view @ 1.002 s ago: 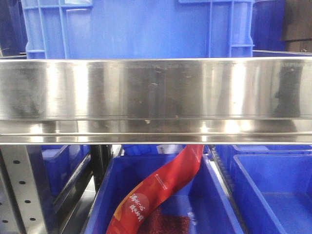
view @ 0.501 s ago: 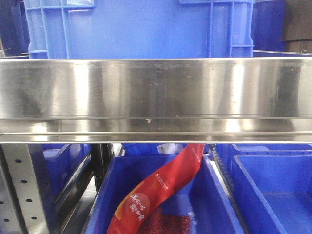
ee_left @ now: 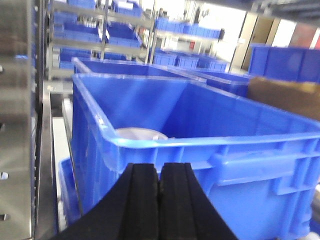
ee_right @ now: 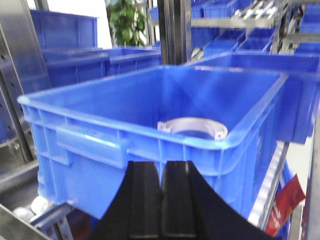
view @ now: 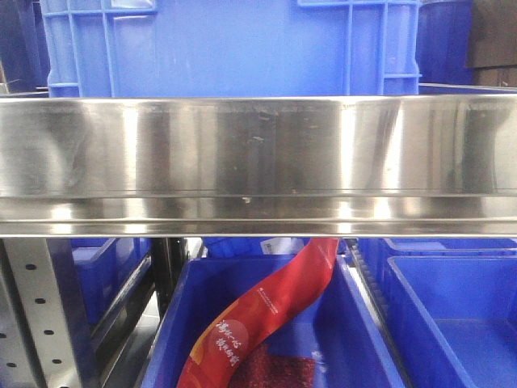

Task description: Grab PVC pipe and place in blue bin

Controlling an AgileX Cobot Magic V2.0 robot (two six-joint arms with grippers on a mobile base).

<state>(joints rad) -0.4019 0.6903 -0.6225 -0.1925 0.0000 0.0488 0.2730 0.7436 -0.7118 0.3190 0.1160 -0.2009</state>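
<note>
Down inside the blue bin (ee_right: 150, 125) on the shelf, partly hidden by the near wall: a pale PVC pipe (ee_right: 192, 129), only its round upper rim and 2 small lugs showing in the right wrist view, and a sliver of the same rim (ee_left: 137, 134) in the left wrist view. Likely light, rigid and smooth-skinned, so prone to slip under a loose pinch; probably best taken across the thin wall at the rim, 1 pad inside and 1 outside, away from the lugs. Cannot tell how long the body is or whether it stands upright. Left gripper (ee_left: 160, 175) pressed fully together, nothing between its black pads, held level just outside the bin's near wall and below its lip. Right gripper (ee_right: 161, 190) likewise closed and empty, level, close against the opposite side wall beneath the rim. From the front view, the blue bin's wall above the steel shelf edge (view: 258, 162), with another bin holding a red bag below, neither arm visible.
</note>
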